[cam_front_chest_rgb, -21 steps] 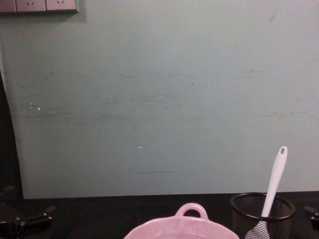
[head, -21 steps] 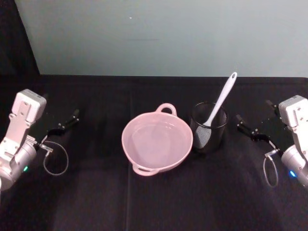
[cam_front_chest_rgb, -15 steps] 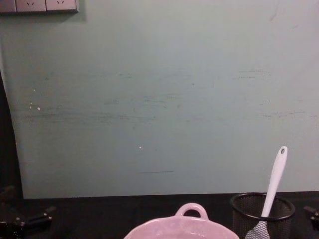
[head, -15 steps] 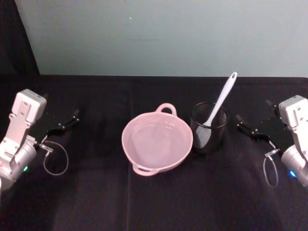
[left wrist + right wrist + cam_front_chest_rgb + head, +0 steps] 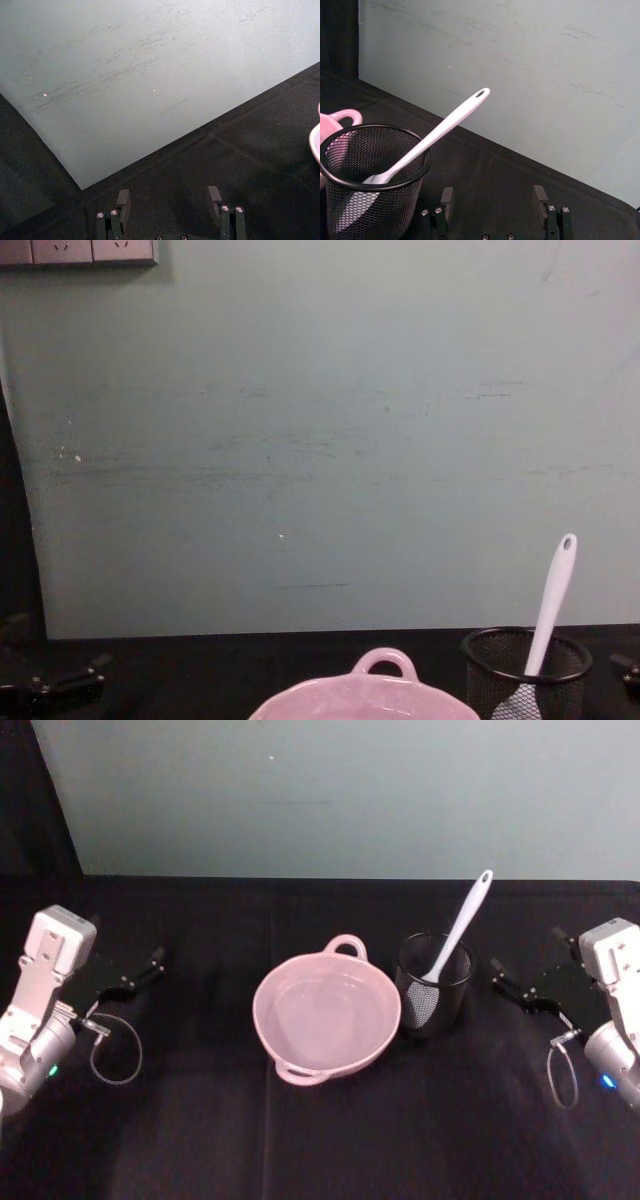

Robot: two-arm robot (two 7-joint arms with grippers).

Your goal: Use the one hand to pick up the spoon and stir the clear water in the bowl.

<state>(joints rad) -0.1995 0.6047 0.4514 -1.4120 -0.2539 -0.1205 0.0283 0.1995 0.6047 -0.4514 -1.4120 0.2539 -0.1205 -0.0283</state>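
Observation:
The pale pink bowl (image 5: 327, 1016) sits mid-table, with clear water (image 5: 318, 1022) barely visible inside; its rim and loop handle also show in the chest view (image 5: 372, 692). The white spoon (image 5: 461, 924) stands blade-down in a black wire-mesh cup (image 5: 434, 986) just right of the bowl, its handle leaning up and to the right (image 5: 445, 129) (image 5: 552, 608). My right gripper (image 5: 524, 960) hovers open right of the cup, fingers (image 5: 540, 196) apart with nothing between them. At the far left my left gripper (image 5: 126, 952) is open and idle (image 5: 169, 200).
A black cloth (image 5: 320, 1140) covers the table, and a pale green wall (image 5: 340, 790) stands behind it. Cable loops hang by each wrist (image 5: 115, 1050) (image 5: 562, 1075). The mesh cup nearly touches the bowl's right rim.

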